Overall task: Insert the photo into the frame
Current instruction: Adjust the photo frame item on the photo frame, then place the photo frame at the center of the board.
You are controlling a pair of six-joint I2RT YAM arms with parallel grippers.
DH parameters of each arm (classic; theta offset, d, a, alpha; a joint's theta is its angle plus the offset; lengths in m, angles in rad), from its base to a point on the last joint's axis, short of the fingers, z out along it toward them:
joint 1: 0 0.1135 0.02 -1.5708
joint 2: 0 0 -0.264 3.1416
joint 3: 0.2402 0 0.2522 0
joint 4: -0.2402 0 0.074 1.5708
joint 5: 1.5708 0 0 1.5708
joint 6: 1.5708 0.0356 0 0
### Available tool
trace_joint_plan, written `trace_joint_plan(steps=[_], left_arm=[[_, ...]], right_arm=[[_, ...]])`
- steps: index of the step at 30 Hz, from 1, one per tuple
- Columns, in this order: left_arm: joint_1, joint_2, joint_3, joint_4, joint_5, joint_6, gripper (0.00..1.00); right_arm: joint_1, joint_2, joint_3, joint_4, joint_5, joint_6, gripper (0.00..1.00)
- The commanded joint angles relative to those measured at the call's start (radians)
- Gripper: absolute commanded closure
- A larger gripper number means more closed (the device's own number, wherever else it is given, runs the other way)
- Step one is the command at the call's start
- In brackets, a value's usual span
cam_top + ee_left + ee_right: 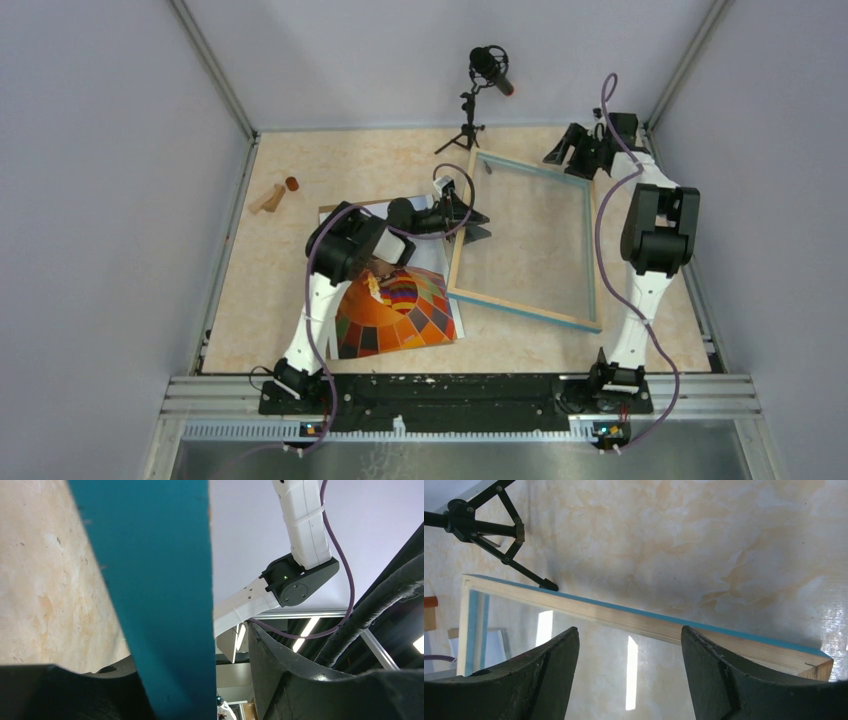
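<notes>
The frame [525, 309], light wood with a blue face and a clear pane, lies at centre right of the table. My left gripper [478, 226] is open at its left rail. In the left wrist view the blue rail [160, 580] stands between the jaws [192, 660], with a gap to the right finger [290, 680]. My right gripper [566, 150] is open and empty over the frame's far right corner. Its wrist view shows the far rail [624, 617] just beyond the fingertips [629, 630]. The balloon photo [400, 315] lies face up on the table, partly under the left arm.
A microphone on a small tripod [470, 120] stands behind the frame; its legs show in the right wrist view [484, 527]. A brown board's corner [335, 210] shows behind the left arm. Small wooden pieces [272, 196] lie at the far left. Grey walls enclose the table.
</notes>
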Motion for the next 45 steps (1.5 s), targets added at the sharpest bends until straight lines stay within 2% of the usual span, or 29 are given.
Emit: trace_joint_plan(steps=[1, 19, 26, 28, 31, 36, 39, 45], left_arm=[[0.007, 0.006, 0.009, 0.187, -0.018, 0.022, 0.45], [0.009, 0.021, 0.003, 0.172, -0.018, 0.03, 0.46], [0.012, 0.0, -0.043, 0.056, -0.005, 0.098, 0.31], [0.013, -0.028, -0.054, -0.05, 0.005, 0.169, 0.26], [0.014, -0.101, -0.064, -0.354, 0.003, 0.356, 0.16], [0.007, -0.239, 0.014, -1.007, -0.115, 0.759, 0.02], [-0.014, -0.278, 0.118, -1.355, -0.251, 0.927, 0.02], [-0.123, -0.243, 0.36, -1.771, -0.484, 1.034, 0.02]], right_arm=[[0.015, -0.019, -0.043, -0.093, -0.049, -0.002, 0.27], [0.015, -0.099, -0.051, -0.191, -0.044, -0.033, 0.27], [0.013, -0.234, -0.013, -0.242, 0.05, -0.037, 0.23], [0.013, -0.288, -0.032, -0.244, 0.074, -0.037, 0.21], [0.01, -0.367, -0.087, -0.247, 0.095, -0.035, 0.2], [0.007, -0.49, -0.22, -0.228, 0.082, -0.032, 0.2], [0.007, -0.545, -0.295, -0.22, 0.075, -0.035, 0.2], [0.006, -0.643, -0.419, -0.224, 0.083, -0.038, 0.2]])
